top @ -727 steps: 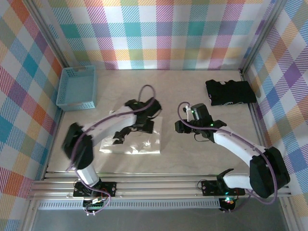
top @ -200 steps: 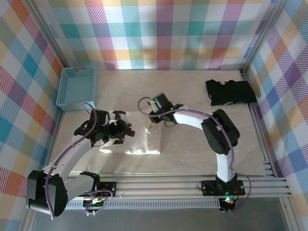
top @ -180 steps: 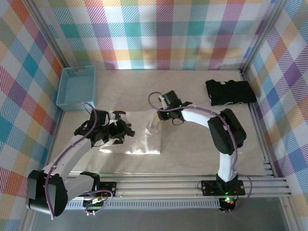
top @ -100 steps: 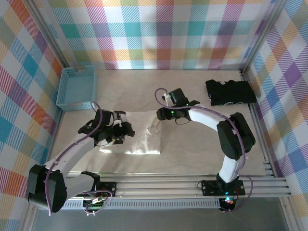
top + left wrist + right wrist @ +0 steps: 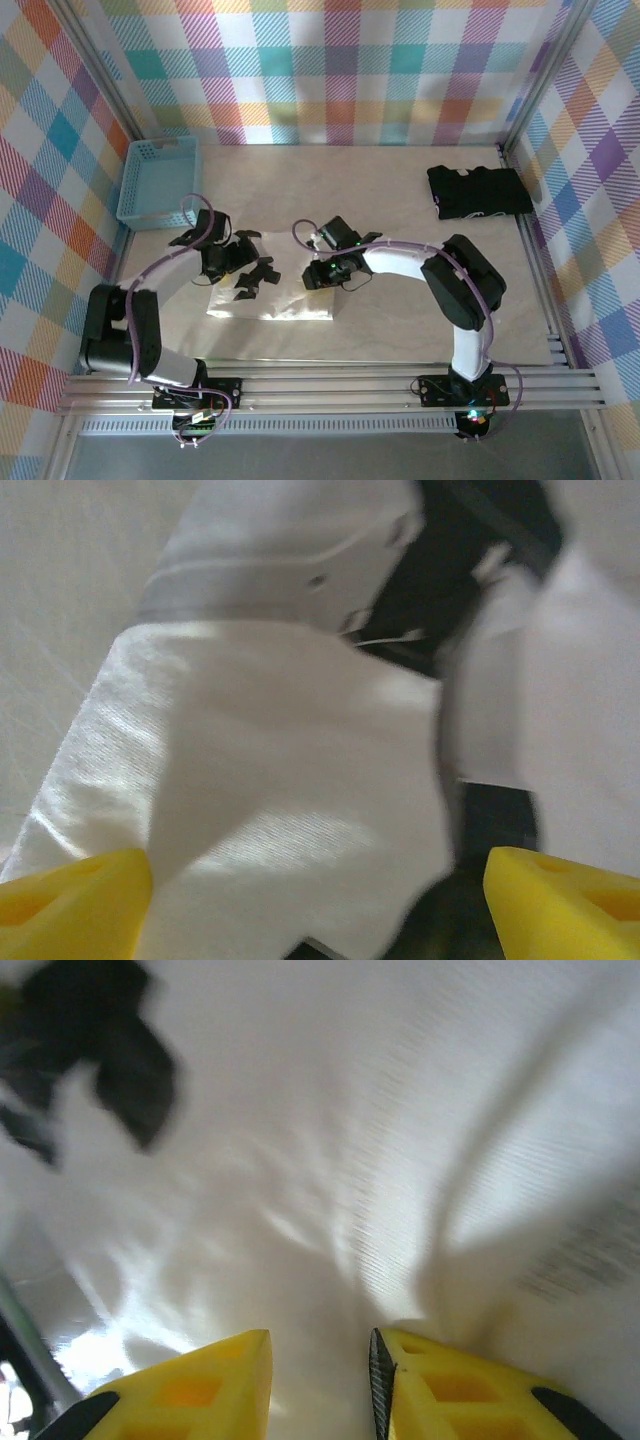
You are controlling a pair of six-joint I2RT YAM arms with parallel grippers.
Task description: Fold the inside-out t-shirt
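The inside-out t-shirt (image 5: 290, 302) lies as a flat white rectangle on the table in front of the arms. My left gripper (image 5: 255, 280) hovers over its left part, fingers wide apart. In the left wrist view the yellow fingertips (image 5: 70, 895) sit at the bottom corners with white cloth (image 5: 270, 780) spread between them and nothing gripped. My right gripper (image 5: 316, 274) is over the shirt's right part. In the right wrist view it (image 5: 320, 1380) stands open close above wrinkled white fabric (image 5: 330, 1160), a narrow gap between the pads.
A blue basket (image 5: 160, 180) stands at the back left. A black folded garment (image 5: 478, 190) lies at the back right. Plaid walls enclose the table, and metal rails (image 5: 330, 385) run along the near edge.
My right gripper swung from the right of the shirt down and left over its right part. My left arm folded in closer, its gripper moving from the shirt's middle to its left part.
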